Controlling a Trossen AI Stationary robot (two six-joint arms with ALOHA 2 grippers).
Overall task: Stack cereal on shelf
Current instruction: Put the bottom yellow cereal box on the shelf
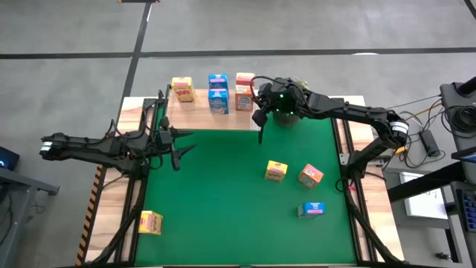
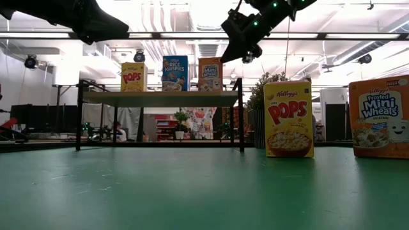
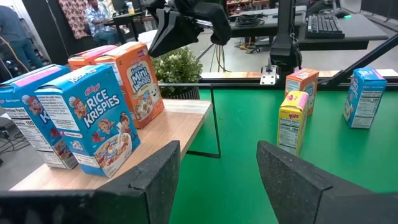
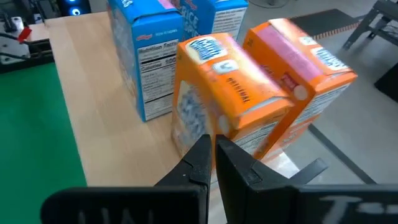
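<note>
right gripper (image 1: 260,119), fingers pressed together and empty, hung at upper centre beside the light-wood shelf (image 1: 195,119); nearest loose yellow cardboard cereal box (image 1: 276,171) stood upright lower right; left gripper (image 1: 177,145) part open.

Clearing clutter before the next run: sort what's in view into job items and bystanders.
Job: shelf; cereal boxes on it; loose boxes on the green mat; yellow box at the mat's left edge.
Bystanders: potted plant; cables; people in the room behind.
</note>
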